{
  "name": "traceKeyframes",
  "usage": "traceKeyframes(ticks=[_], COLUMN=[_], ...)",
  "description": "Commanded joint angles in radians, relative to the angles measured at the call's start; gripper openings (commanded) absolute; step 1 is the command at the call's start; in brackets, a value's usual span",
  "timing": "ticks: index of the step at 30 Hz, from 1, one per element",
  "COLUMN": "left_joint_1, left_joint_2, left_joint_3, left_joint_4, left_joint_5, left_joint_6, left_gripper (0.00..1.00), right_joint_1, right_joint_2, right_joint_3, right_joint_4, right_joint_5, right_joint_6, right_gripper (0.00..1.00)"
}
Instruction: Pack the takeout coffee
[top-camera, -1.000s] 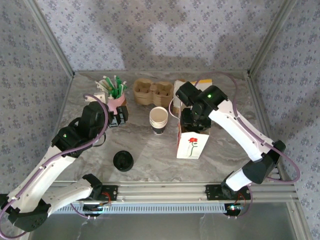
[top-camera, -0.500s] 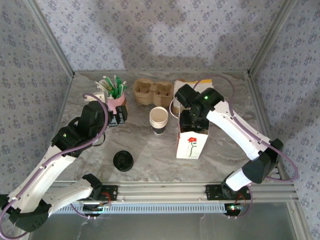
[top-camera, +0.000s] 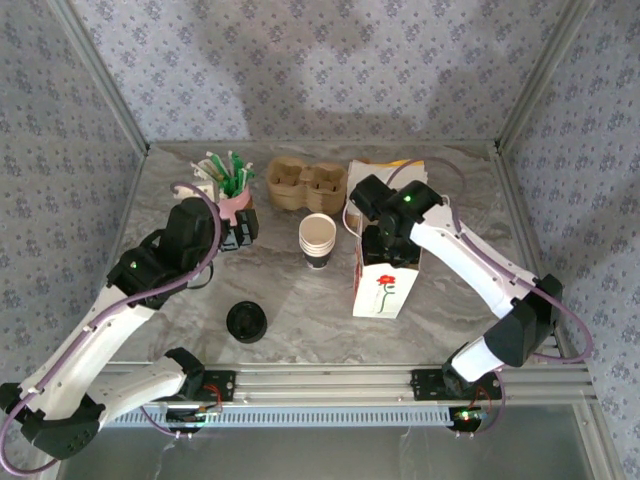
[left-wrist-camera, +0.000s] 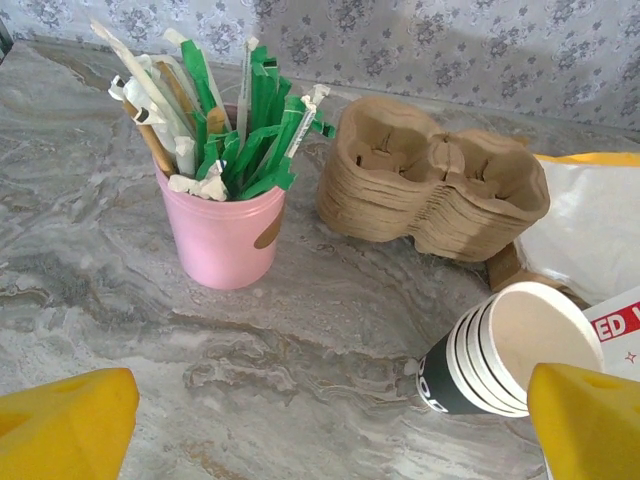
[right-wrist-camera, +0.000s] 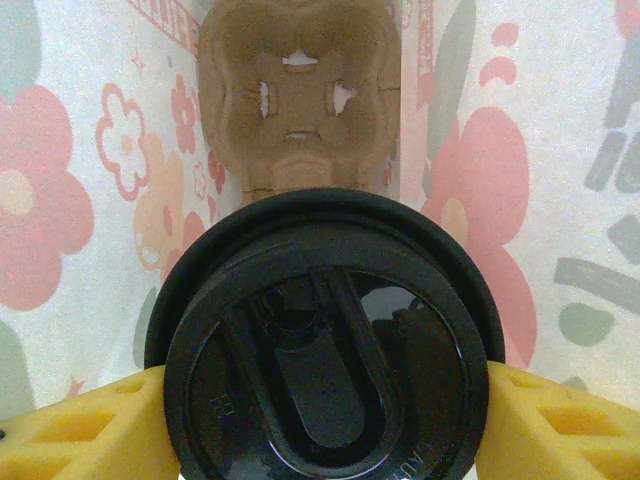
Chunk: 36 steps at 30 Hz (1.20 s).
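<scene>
Right arm arches over the paper bag (top-camera: 385, 290), wrist pointing straight down inside. Right gripper (right-wrist-camera: 320, 440), partly spread, clamps the takeout coffee (right-wrist-camera: 320, 340) above a cardboard carrier (right-wrist-camera: 298, 90). Left gripper (left-wrist-camera: 325, 425) gapes wide, empty, toward the far-left corner of the table (top-camera: 300, 310).

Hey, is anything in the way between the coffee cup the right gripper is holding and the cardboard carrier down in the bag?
Nothing visible. The right gripper holds the takeout coffee by its sides between the bag walls, and the well of the cardboard carrier beyond it looks empty.
</scene>
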<state>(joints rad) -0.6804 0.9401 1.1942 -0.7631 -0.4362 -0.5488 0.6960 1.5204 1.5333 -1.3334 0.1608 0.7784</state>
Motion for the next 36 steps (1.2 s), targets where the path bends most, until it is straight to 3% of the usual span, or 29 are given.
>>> traceKeyframes(ticks=[1,20,36], left_joint_1=[0.007,0.007,0.007], left_joint_2=[0.004,0.042,0.051], left_joint_3=[0.035,0.065,0.071], left_joint_4=[-0.008,-0.014,-0.015], left_joint_5=[0.002,0.094,0.102], left_joint_6=[0.02,0.084,0.087], left_gripper=[1.0,1.0,1.0], right_joint_1=[-0.009,-0.025,-0.029], right_joint_2=[0.0,-0.008,-0.008], right_joint_3=[-0.021,-0.059,-0.062], right_joint_4=[0.008,0.051,0.058], right_joint_5=[-0.006,-0.014,-0.017], right_joint_6=[0.01,-0.007,-0.01], right_gripper=[0.68,0.68,0.68])
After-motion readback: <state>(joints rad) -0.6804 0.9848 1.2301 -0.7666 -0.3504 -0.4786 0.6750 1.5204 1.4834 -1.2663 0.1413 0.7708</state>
